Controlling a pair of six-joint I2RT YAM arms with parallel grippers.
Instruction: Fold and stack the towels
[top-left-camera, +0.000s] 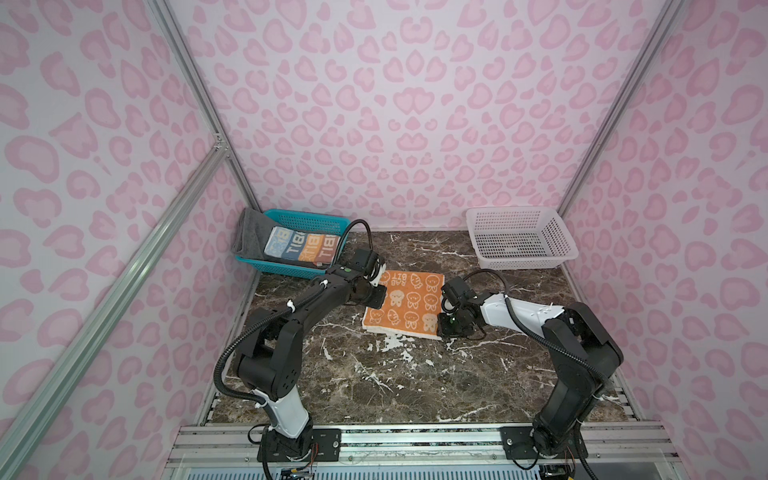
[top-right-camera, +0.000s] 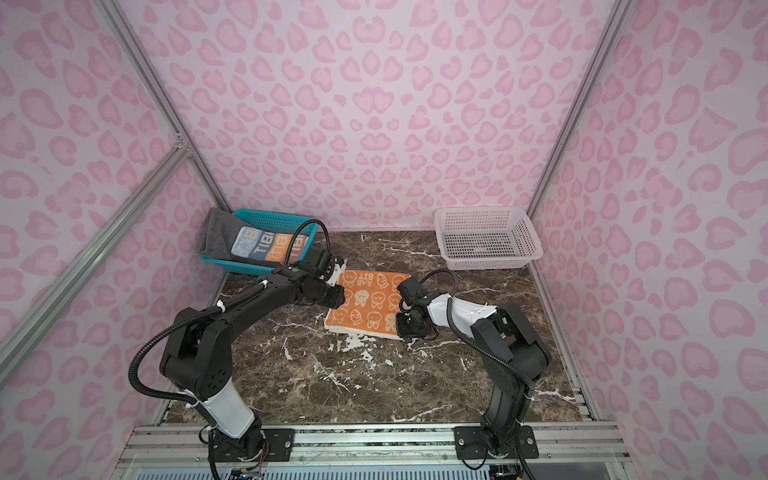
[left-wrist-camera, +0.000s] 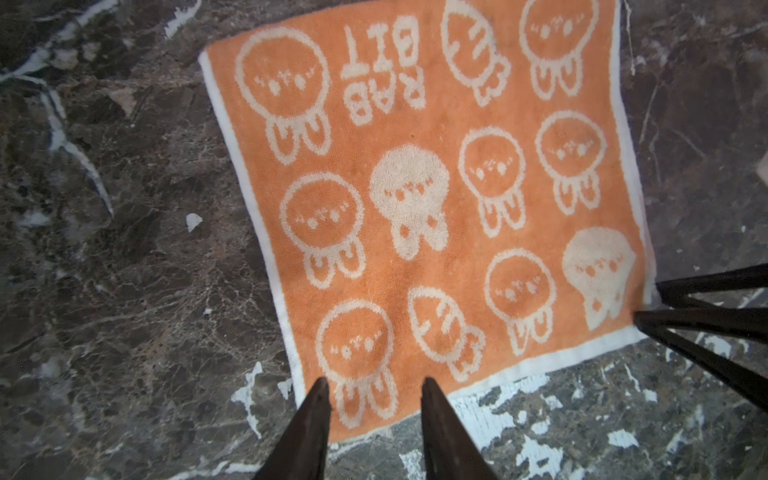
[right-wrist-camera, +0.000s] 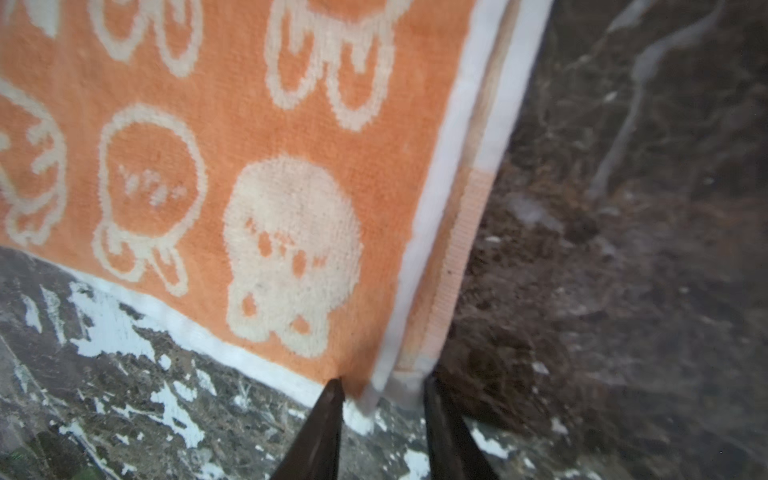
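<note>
The orange towel (top-left-camera: 405, 303) (top-right-camera: 368, 305) with white cartoon faces lies folded in two layers in the middle of the marble table. My left gripper (top-left-camera: 376, 301) (left-wrist-camera: 376, 399) hovers open over its left edge, and nothing is pinched between the fingers. At the near right corner my right gripper (top-left-camera: 442, 330) (right-wrist-camera: 382, 386) is low, its jaws apart on either side of that corner (right-wrist-camera: 374, 374). The multicolour lettered towel (top-left-camera: 301, 247) lies folded on the dark grey towel (top-left-camera: 249, 232) inside the teal basket (top-left-camera: 307, 218).
A white basket (top-left-camera: 519, 237) with nothing in it stands at the back right. The teal basket sits tilted at the back left, close behind my left wrist. Patterned walls close in the table on three sides.
</note>
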